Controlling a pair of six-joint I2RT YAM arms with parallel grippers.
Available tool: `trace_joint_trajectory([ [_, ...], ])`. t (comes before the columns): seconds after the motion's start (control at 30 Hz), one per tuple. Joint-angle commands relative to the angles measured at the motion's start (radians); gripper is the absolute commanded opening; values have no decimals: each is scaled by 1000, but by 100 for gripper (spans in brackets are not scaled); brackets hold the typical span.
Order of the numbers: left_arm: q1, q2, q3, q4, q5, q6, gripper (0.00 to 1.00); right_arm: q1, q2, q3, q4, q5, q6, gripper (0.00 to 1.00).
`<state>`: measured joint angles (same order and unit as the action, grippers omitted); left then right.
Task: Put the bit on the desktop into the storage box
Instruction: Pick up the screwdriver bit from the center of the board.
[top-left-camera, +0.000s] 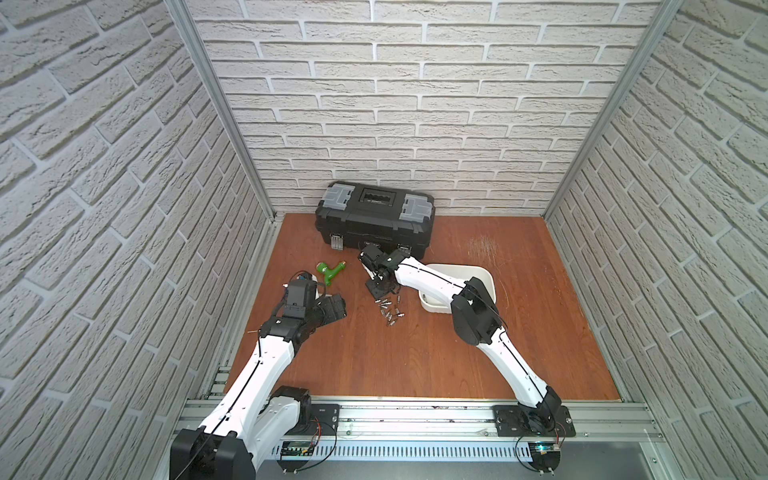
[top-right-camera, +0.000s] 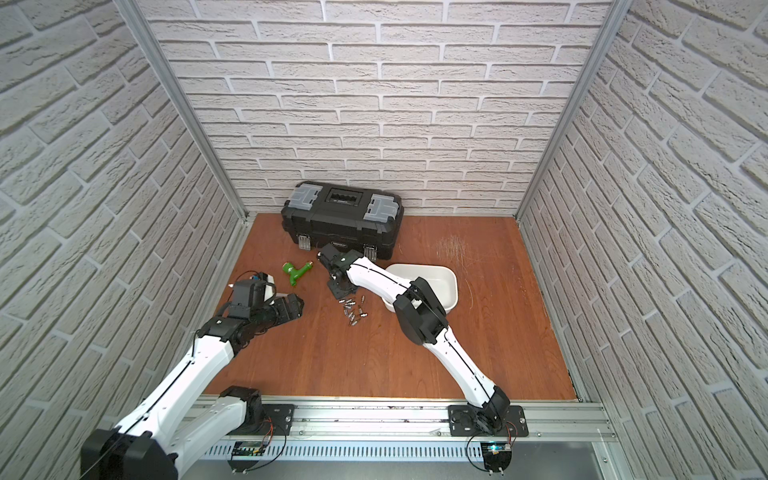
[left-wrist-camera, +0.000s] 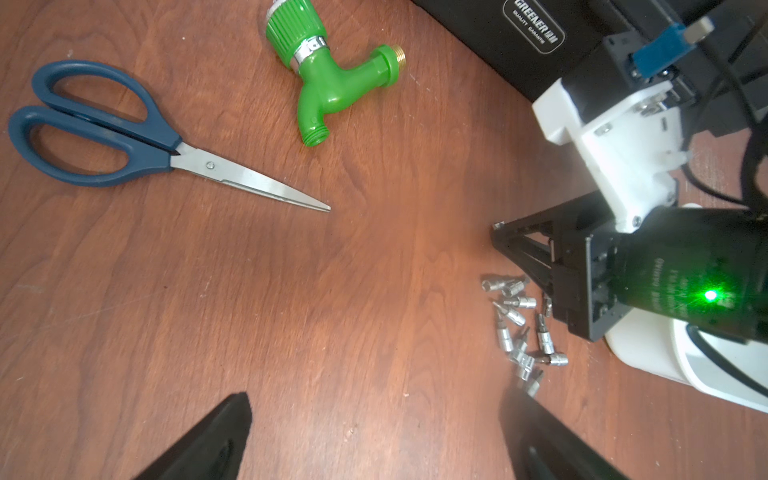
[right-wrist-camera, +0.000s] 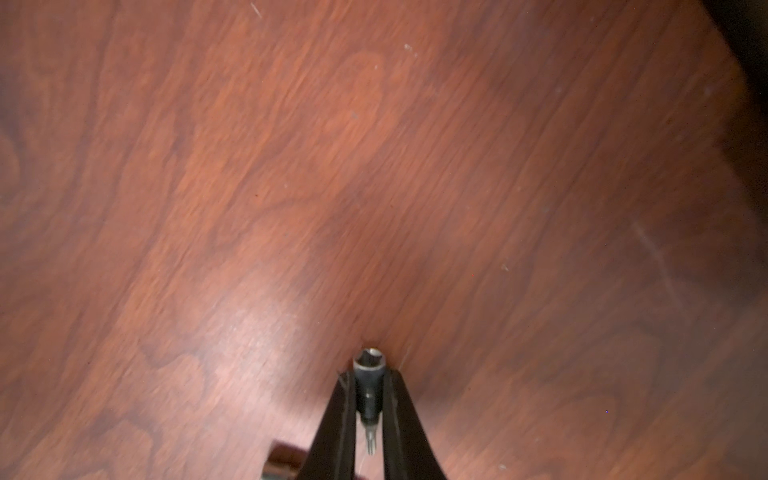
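The bit (right-wrist-camera: 369, 395) is pinched lengthwise in my right gripper (right-wrist-camera: 370, 376), which is clenched on its shank so the socket end pokes out. In a top view, that gripper is at the upper edge of the loose bits (top-left-camera: 388, 309), mid-frame on the desktop (top-left-camera: 415, 365). The storage box (top-left-camera: 482, 276) lies just right of them, a short carry. My left gripper (left-wrist-camera: 374, 401) hangs spread wide and empty, well clear.

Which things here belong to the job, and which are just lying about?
Job:
- right gripper, shut on a bit
- loose bits
- tub
- desktop

Lying about:
- toolbox
- tap
- scissors
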<state>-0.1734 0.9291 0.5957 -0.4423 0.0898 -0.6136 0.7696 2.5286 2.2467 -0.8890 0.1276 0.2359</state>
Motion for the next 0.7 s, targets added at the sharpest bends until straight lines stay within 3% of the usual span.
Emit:
trace_joint_trajectory([
  [0.0,-4,6,-4,17,-9,10,98,-4,21,4,-16,16,-4,10],
  [0.67,-9,13,15,29,12,16,98,-4,-220,-56,-32,61,-49,10],
])
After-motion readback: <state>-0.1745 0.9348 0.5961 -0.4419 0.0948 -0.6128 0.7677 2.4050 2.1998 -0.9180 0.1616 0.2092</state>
